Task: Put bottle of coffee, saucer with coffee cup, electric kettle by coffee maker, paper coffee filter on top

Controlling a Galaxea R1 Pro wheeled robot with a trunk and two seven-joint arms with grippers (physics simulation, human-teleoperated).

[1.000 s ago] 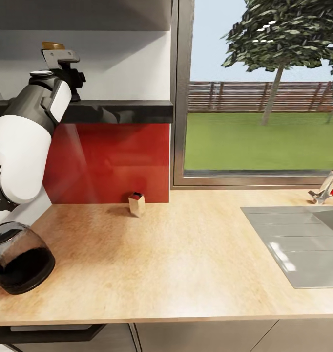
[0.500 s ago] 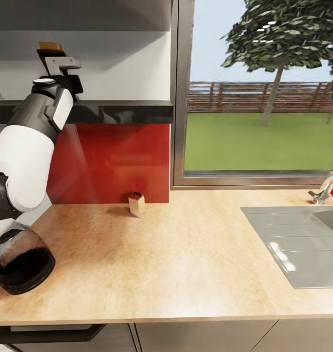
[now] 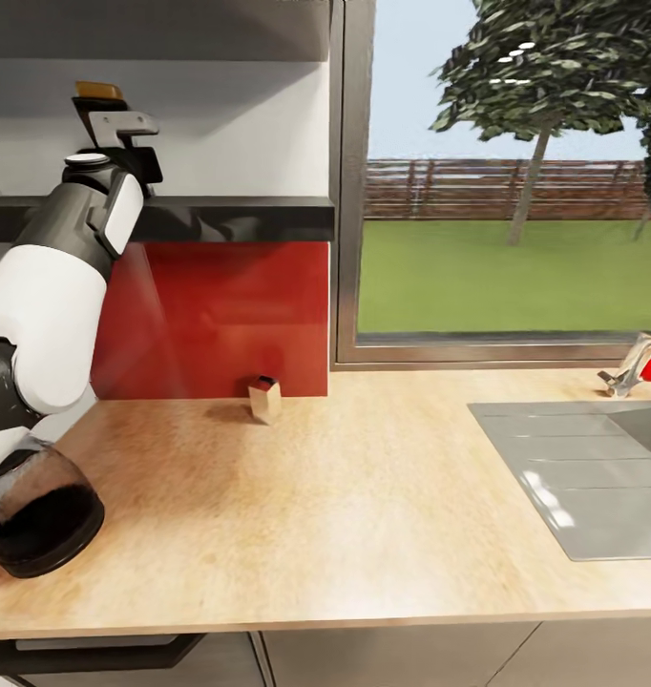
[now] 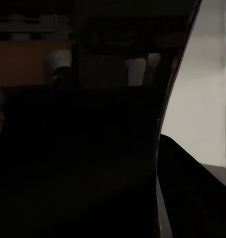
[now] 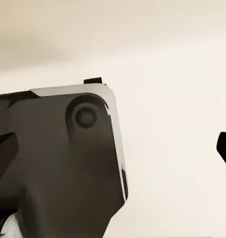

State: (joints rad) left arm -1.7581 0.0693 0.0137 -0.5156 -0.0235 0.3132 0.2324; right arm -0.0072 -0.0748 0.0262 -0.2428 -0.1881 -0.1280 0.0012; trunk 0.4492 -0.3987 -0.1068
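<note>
step: fetching bottle of coffee [image 3: 99,92] off kitchen shelf [image 3: 230,216] | left gripper [image 3: 115,129] raised at bottle, only tan cap visible above it, jaw state can't tell | electric kettle [image 3: 34,510] on kitchen countertop [image 3: 345,496] | next: confirm grasp, lift clear, lower to counter

Bright daylight pours through a big window [image 3: 507,172] with a grey frame; outside, green lawn, a leafy tree and a slatted fence. Left of it, a white wall [image 3: 230,134] over a glossy red backsplash [image 3: 220,315]. At right, a steel sink [image 3: 574,477] with a red-knobbed tap [image 3: 636,367]. Grey cabinet fronts [image 3: 392,658] run below.
</note>
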